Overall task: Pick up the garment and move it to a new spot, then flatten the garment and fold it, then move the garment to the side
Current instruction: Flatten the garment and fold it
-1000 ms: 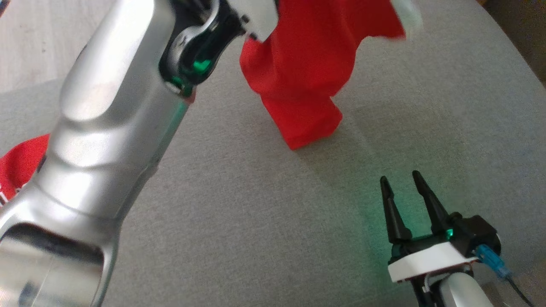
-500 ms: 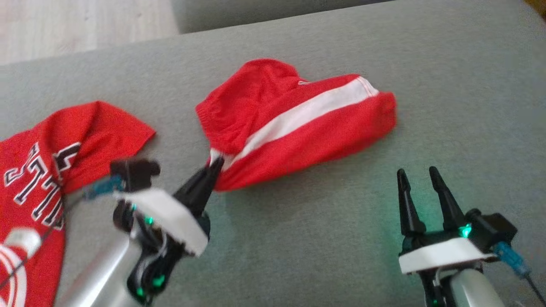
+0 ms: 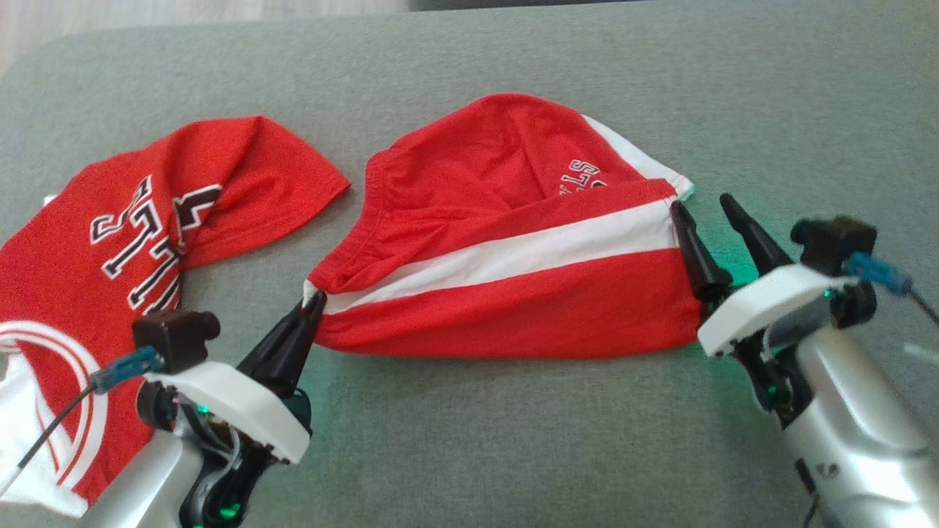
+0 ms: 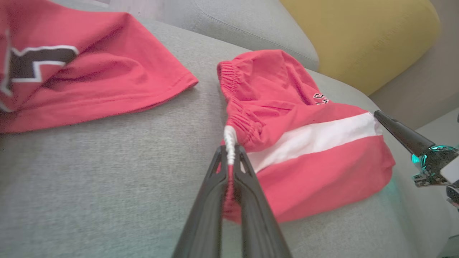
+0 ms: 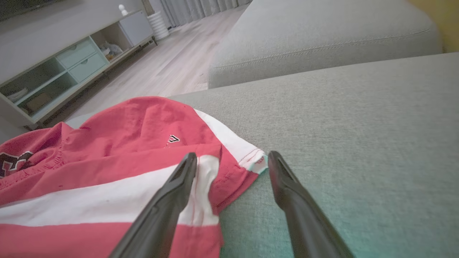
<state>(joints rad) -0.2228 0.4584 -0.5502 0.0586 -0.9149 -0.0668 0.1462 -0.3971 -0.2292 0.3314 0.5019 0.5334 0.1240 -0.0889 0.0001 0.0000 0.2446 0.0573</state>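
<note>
The red shorts [image 3: 513, 293] with a white side stripe lie spread and rumpled on the grey sofa seat [image 3: 513, 440]. The left tool [image 3: 315, 301] is at the shorts' elastic waistband end. Its fingers are pressed together on the white end of the stripe there. The right tool [image 3: 700, 204] is at the shorts' opposite hem end, fingers spread wide and gripping nothing. One finger lies over the stripe and the other stands past the hem. Whether it touches the cloth cannot be told. A red lettered jersey [image 3: 147, 220] lies just beside the shorts' waistband end, apart from them.
</note>
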